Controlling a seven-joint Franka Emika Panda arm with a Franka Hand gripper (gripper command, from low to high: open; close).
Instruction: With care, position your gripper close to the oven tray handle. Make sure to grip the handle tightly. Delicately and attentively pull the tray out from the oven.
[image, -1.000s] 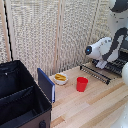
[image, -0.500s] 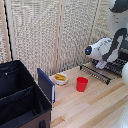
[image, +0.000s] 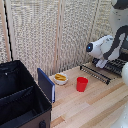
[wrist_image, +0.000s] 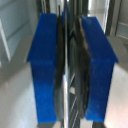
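Fingers (wrist_image: 50, 70) pinched onto handle (wrist_image: 66, 75), gripper (image: 101, 63) low over tray (image: 102, 74) at the exterior view's right, oven (image: 117, 64) just behind, red cup (image: 82, 84) nearby — grip seemingly set, fingers opening again next.

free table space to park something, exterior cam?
Bare wood in front of the red cup, running to the table edge nearest the camera. Crowded: black case and blue board on the exterior view's left; small bowl behind the cup; oven tray and arm on the right.
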